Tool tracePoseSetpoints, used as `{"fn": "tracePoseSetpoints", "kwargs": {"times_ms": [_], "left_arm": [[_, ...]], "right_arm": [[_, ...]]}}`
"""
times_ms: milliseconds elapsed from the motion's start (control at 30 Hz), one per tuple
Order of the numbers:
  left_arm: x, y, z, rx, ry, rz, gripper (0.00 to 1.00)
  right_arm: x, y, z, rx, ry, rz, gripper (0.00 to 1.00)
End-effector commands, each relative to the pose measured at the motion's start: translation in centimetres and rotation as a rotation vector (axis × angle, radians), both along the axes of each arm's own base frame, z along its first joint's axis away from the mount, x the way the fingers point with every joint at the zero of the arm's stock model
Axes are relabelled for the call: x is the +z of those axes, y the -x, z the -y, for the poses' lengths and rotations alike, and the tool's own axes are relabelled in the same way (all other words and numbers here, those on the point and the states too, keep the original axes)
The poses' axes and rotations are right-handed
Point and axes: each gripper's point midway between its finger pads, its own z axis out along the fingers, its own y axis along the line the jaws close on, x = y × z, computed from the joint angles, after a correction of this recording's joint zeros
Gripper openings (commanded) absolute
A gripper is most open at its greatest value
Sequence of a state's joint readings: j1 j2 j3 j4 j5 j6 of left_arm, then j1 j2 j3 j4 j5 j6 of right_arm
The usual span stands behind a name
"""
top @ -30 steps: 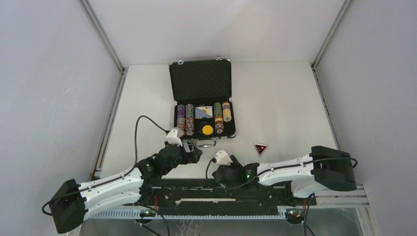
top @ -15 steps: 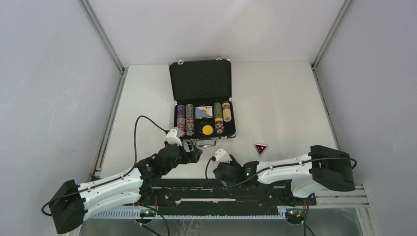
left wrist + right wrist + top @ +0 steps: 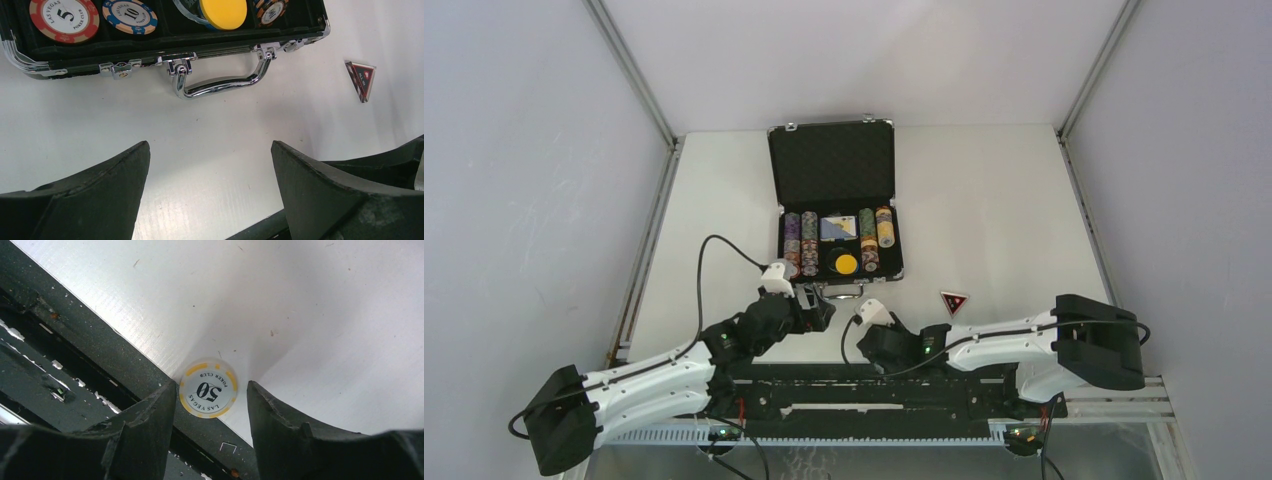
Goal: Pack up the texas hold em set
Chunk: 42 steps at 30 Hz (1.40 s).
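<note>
The black briefcase (image 3: 832,165) lies open at mid-table. Its tray holds multicoloured chip stacks (image 3: 800,243), a card deck (image 3: 837,228) and a yellow button (image 3: 846,264). The red-black triangle token (image 3: 953,302) rests on the table to the case's right. My left gripper (image 3: 210,145) is open and empty, just short of the metal handle (image 3: 220,82). My right gripper (image 3: 209,384) points down at the table's near edge. A white-yellow "50" chip (image 3: 208,395) lies flat between its fingers. The jaws are open, with a small gap on each side of the chip.
The black mounting rail (image 3: 75,340) runs along the near table edge, and the "50" chip partly overhangs it. The triangle token (image 3: 361,80) shows at the right of the left wrist view. Grey walls enclose the table on three sides.
The right gripper's jaws have narrowed around the "50" chip, and the right arm has shifted slightly left. The left arm has not moved.
</note>
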<state>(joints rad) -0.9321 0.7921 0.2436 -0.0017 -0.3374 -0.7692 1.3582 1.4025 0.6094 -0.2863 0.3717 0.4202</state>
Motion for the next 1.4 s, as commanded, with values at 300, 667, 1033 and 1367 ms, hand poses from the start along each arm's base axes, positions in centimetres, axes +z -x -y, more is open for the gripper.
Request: {"fn": "tracePoseSetpoints", "kwargs": {"times_ms": [300,667,1033,1367], "left_arm": [[2.9,-1.2,1.1,0.004,0.042,0.07,0.95],[2.9,-1.2,1.2,0.0,0.044,0.071,0.95],[2.9,-1.2,1.1,0.001,0.048,0.069,0.95],[2.9,-1.2,1.3,-0.007,0.047,0.07,0.95]], "right_arm": [[-0.3,0.5,-1.0,0.011,-0.019,-0.042,0.54],[-0.7,0.6,-0.4,-0.021,0.007,-0.039,0.64],[-0.8,0.8,0.2,-0.04,0.011,-0.053,0.65],[-0.6,0.9,0.7,-0.074,0.008,-0.064,0.69]]}}
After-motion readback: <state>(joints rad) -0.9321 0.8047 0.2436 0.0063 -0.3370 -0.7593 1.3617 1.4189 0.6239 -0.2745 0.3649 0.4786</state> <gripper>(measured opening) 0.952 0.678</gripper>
